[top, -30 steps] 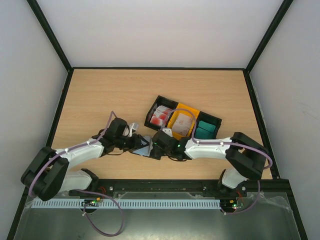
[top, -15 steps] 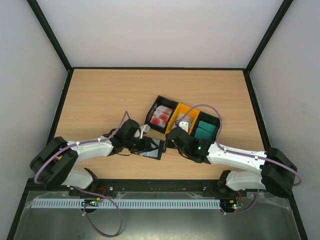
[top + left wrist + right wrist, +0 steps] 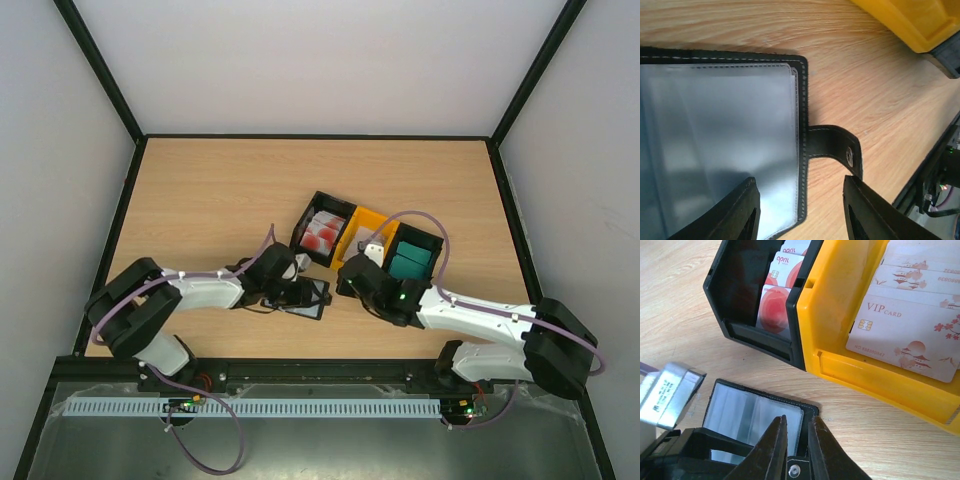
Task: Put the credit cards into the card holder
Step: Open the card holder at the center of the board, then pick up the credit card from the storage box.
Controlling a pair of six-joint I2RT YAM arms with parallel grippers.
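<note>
- Two legends read clearly: we see "april" on the red-and-white credit cards [image 3: 775, 305] standing in the black bin [image 3: 735, 295], and "VIP CARD" on the pale credit cards [image 3: 905, 335] in the yellow bin [image 3: 840, 305].
- We find the card holder [image 3: 308, 297] lying open on the bench [image 3: 200, 200], near those bins, clear sleeves [image 3: 715, 140] up.
- The left end effector [image 3: 800, 200] hangs over its edge, fingers [image 3: 740, 215] well apart.
- The right end effector [image 3: 796, 427] has its fingers a narrow slit apart above the snap tab [image 3: 792, 470].

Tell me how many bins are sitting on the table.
3, in a row: the left black bin with red-and-white cards, the yellow bin in the middle, the right black bin with teal cards. None seems hidden.
</note>
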